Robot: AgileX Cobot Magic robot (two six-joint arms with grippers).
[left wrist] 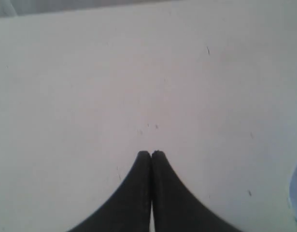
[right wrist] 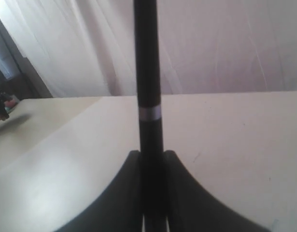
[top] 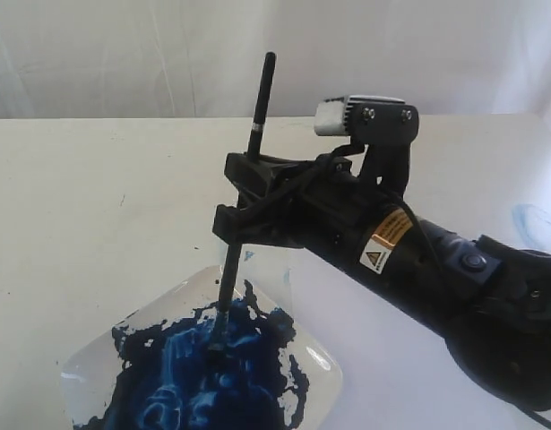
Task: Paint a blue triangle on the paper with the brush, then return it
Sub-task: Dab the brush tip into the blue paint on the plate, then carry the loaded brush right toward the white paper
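One brush (top: 261,107), one paint dish (top: 324,372), one table (top: 96,197), one left hand (left wrist: 151,153), one right hand (top: 235,195).

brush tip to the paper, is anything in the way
Nothing visible blocks it. The right gripper holds the brush upright with its tip in the paint dish; the paper lies beside the dish, so only its rim needs clearing.

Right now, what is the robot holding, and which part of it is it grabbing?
The right gripper holds the brush upright by the middle of its black handle. The left gripper is shut on nothing.
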